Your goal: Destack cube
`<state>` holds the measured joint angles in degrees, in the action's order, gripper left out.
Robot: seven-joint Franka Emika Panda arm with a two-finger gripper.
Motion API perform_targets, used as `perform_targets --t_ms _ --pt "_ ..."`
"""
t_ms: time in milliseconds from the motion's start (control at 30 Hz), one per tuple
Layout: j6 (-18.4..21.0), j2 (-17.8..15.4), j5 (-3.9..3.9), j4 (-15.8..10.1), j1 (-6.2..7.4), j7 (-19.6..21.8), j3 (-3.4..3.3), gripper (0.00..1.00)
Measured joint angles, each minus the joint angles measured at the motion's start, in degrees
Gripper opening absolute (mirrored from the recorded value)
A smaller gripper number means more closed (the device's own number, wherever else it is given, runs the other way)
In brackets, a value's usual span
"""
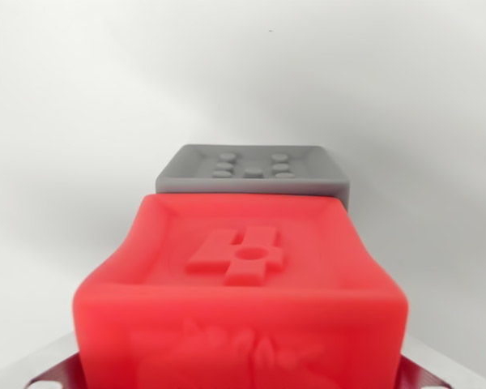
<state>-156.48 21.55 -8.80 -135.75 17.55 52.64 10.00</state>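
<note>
The red cube (243, 284) fills the lower middle of the wrist view, very close to the camera. Its top face has a raised rim and an embossed shape with a small round dot in the middle; its near face carries a blurred relief (too soft to read). Behind it, and touching or just beside its far edge, a grey cube (255, 172) shows its top face with seven raised dots arranged like a die. Whether the red cube rests on anything cannot be told from this angle. The grey cube sits on a plain white desk (73, 121) that runs to the top and side edges of the view. At the bottom corners, metal parts of the gripper (243, 381) flank the red cube; its fingertips are hidden, so whether they are apart or clamped cannot be told.
</note>
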Motion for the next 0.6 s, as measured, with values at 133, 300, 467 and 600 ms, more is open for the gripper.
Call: perform_targets --t_ms 133,300,467,600 --pt "0.0 0.0 0.00 0.0 0.00 0.0 0.00 0.00" --pt "0.0 0.0 0.00 0.0 0.00 0.0 0.00 0.00" --pt "0.1 -0.2 0.03 0.0 -0.01 0.0 0.01 0.00" --pt "0.4 -0.6 0.16 -0.1 -0.04 -0.1 0.08 0.00"
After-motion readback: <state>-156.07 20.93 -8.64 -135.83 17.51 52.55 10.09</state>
